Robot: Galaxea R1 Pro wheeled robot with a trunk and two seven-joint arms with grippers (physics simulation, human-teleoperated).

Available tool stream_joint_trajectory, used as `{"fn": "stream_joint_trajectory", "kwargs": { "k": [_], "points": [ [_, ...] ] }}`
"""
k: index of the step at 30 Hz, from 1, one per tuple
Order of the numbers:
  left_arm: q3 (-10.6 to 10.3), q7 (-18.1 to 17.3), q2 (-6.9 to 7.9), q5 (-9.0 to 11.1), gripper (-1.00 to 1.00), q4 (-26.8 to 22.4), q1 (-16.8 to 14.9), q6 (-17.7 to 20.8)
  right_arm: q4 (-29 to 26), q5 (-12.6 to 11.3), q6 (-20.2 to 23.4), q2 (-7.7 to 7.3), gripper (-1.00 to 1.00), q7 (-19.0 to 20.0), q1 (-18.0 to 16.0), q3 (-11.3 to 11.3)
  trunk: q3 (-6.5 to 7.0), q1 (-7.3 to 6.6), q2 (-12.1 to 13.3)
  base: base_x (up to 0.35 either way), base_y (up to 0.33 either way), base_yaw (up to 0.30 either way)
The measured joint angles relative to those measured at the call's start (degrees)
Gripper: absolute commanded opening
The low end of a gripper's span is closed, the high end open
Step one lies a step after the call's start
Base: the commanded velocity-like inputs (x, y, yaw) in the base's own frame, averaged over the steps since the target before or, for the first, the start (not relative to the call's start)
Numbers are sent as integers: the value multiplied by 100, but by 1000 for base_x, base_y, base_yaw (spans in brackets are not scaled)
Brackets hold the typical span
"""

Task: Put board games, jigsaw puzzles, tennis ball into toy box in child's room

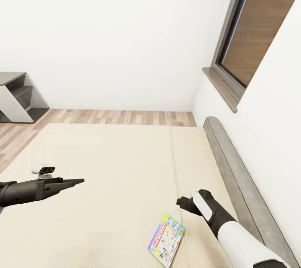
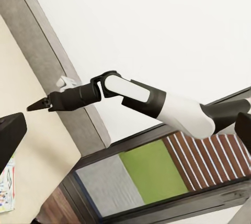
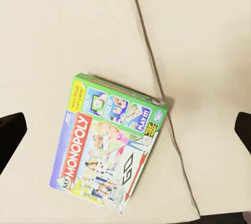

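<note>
Fingers [image 3: 12, 132] of the right gripper [image 1: 184, 200] stood wide apart in the right wrist view, one dark tip at each edge of the frame, with nothing between them but mattress and box. That gripper hung over the near right part of the bed [image 1: 113, 168], pointing down, just above and beside a board game [image 1: 166, 240].

Board game: a thin printed box with a green border, red banner and "Monopoly" lettering, lying flat and face up on the cream mattress. It sat skewed, one corner touching the mattress seam [image 1: 172, 163]. Nothing touched it.

Left gripper [image 1: 77, 181] was held out level over the left side of the bed, well apart from the box. Its fingers stood wide open, seen edge-on as a thin dark point in the head view, empty; the left wrist view showed a dark fingertip at each edge, with a wide gap between them. A small white camera module [image 1: 42, 169] sat on top of the left wrist.

Grey padded headboard [image 1: 238, 180] ran along the right edge of the mattress, against the white wall [image 1: 125, 30]. Above it was a window [image 1: 255, 30] with a dark frame and sill.

Beyond the bed lay a strip of wooden floor [image 1: 117, 116]. A grey shelf unit [image 1: 19, 97] stood at far left against the wall.
</note>
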Motion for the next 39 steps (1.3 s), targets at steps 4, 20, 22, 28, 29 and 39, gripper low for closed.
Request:
{"fn": "stream_joint_trajectory", "kwargs": {
  "k": [4, 20, 22, 28, 29, 39],
  "points": [
    [1, 0, -24, 0, 100, 0, 0, -1, 0, 0, 0, 7, 100, 0, 0, 2, -38, 0, 0, 0, 0, 0],
    [1, 0, -40, -7, 100, 0, 0, -8, 0, 0, -3, 7, 100, 0, 0, 3, -190, 0, 0, 0, 0, 0],
    [1, 0, -40, -8, 100, 0, 0, -8, 0, 0, -3, 8, 100, 0, 0, 1, -209, 0, 0, 0, 0, 0],
    [-1, 0, -41, -9, 100, 0, 0, -9, 0, 0, -4, 7, 100, 0, 0, 2, -266, 0, 0, 0, 0, 0],
    [-2, 0, -42, -9, 100, 0, 0, -9, 0, 0, -3, 8, 100, 0, 0, 3, -275, 0, 0, 0, 0, 0],
    [-6, 0, -46, -9, 100, 8, 0, -9, 0, 0, -8, 1, 100, 0, 0, 3, -370, 0, -1, 0, 0, 0]
  ]
}}
